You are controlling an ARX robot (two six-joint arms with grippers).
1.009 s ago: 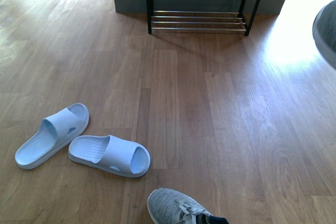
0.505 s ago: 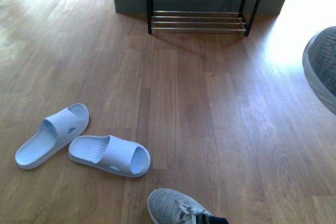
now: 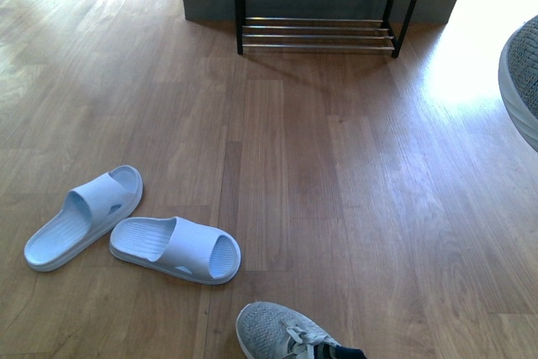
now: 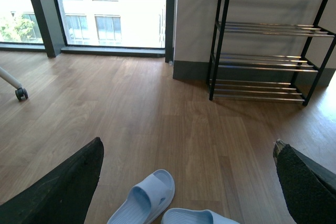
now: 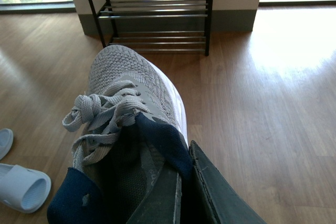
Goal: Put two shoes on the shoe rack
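Since half a second ago, the grey sneaker (image 3: 523,81) has been pulling back toward the right edge of the front view, so less of its knit toe and white sole is showing there. The right gripper (image 5: 184,179) is carrying it above the wooden floor (image 3: 336,174). Its fingers (image 5: 220,203) are pressing together on the navy lining at the heel, one inside the shoe opening and one outside. The sneaker is sticking out ahead of the gripper, with its toe pointing toward the shoe rack (image 5: 157,15). The rack is standing well apart from it against the far wall, and its chrome rods are carrying nothing in the tiers that show. A second sneaker (image 3: 286,331) is lying on the floor at the near edge of the front view. The two pale-blue slides (image 3: 84,216) are lying to its left, just beside each other at an angle. The left gripper (image 4: 187,145) is held level, short of those slides, with its jaws spread wide, gripping nothing.
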